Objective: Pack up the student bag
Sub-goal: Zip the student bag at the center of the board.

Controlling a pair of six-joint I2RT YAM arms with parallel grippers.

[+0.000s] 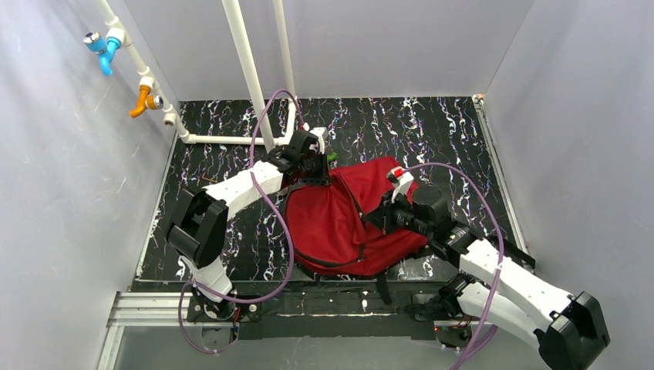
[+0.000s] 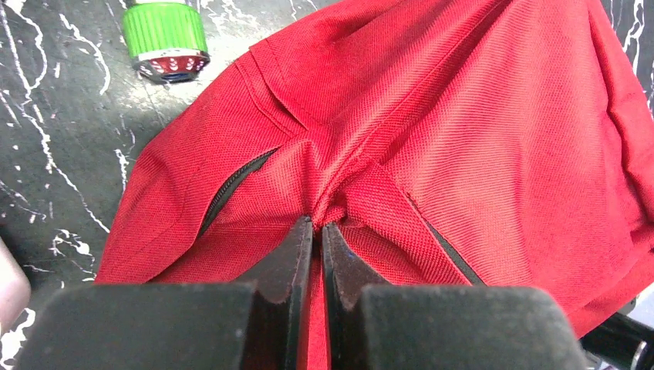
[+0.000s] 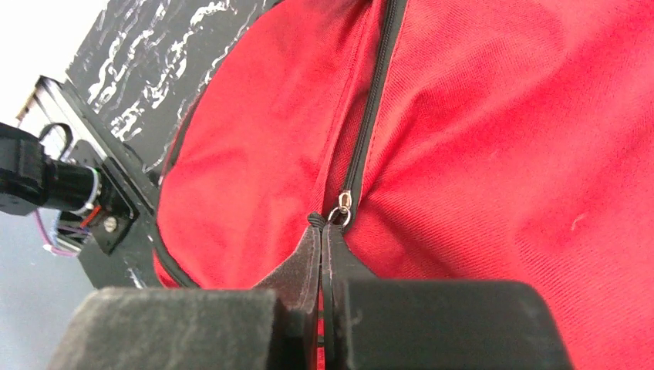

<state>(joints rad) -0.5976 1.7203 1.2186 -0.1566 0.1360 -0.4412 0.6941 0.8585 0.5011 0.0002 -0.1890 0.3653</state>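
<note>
The student bag, dark red with black trim, lies slumped in the middle of the black marbled table. My left gripper is at the bag's far left edge. In the left wrist view it is shut on a puckered fold of the red fabric, beside a short black zipper slit. My right gripper lies over the bag's right side. In the right wrist view it is shut on the black cord of the zipper pull, at the end of the closed zipper.
A green cylinder with a red and silver end lies on the table just beyond the bag's far edge. White pipes with blue and orange valves stand at the back left. Grey walls enclose three sides. A metal rail runs along the near edge.
</note>
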